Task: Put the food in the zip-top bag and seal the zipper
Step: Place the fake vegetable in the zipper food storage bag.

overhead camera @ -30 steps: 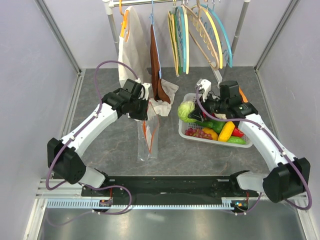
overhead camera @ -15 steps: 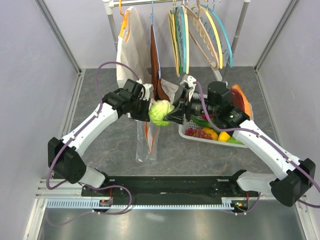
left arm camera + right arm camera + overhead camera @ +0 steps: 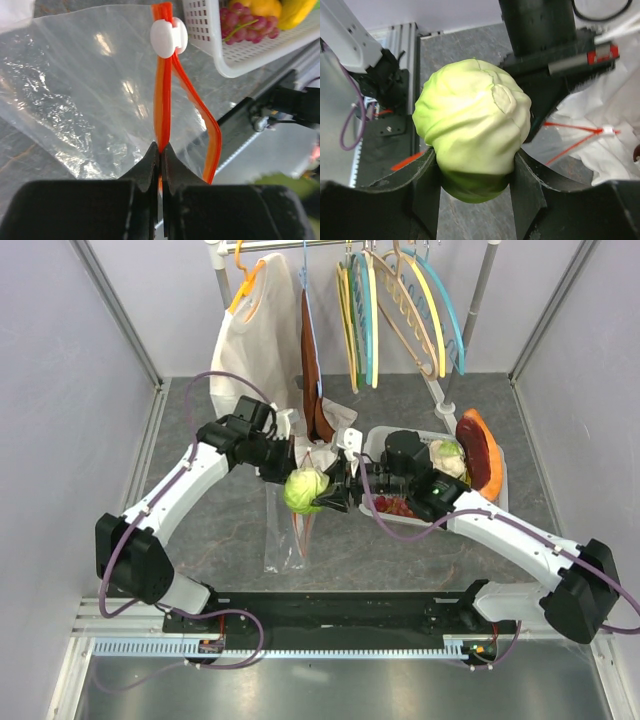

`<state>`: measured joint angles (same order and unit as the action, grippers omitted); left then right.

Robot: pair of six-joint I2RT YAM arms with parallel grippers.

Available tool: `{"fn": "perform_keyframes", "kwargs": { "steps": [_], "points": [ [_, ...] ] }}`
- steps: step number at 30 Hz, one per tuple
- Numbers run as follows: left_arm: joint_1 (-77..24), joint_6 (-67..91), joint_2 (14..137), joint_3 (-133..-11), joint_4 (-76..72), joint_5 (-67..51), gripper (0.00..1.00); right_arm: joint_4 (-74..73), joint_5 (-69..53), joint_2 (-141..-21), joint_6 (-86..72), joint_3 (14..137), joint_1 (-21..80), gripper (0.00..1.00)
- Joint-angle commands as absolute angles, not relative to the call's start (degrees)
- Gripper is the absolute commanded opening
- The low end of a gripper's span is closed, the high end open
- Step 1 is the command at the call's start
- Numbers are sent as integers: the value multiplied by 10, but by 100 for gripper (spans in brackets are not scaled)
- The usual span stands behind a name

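The pale green glossy toy cabbage (image 3: 472, 145) looked light, round and slippery, best pinched across its girth, and that's how the right gripper (image 3: 325, 498) had it, fingers half spread around it, near the mouth of the clear crinkly zip-top bag (image 3: 75, 90). The left gripper (image 3: 160, 152) was pinched tight on the orange-red zipper strip (image 3: 161, 100). A second earlier the cabbage was back at the white slotted basket (image 3: 235, 70).

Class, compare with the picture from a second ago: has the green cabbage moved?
Yes. The cabbage, held in the right hand, has gone left, away from the white basket, and is now over the zip-top bag.
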<state>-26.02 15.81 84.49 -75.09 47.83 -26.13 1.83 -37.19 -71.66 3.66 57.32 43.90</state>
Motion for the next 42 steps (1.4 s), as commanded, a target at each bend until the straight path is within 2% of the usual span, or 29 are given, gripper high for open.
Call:
{"fn": "perform_keyframes", "kwargs": {
  "steps": [1, 7, 18, 32, 42],
  "points": [
    [-231, 192, 842, -745, 468, -393, 2, 46, -343, -708, 105, 540, 441, 41],
    [-229, 191, 841, -743, 463, -423, 2, 62, -319, -736, 120, 523, 441, 40],
    [-216, 180, 808, -746, 463, -419, 2, -139, -225, -771, 171, 581, 442, 38],
    [-217, 189, 800, -747, 447, -468, 2, -337, -149, -914, 129, 748, 478, 31],
    [-217, 199, 767, -742, 429, -462, 2, -374, -94, -921, 41, 761, 477, 31]
  ]
}}
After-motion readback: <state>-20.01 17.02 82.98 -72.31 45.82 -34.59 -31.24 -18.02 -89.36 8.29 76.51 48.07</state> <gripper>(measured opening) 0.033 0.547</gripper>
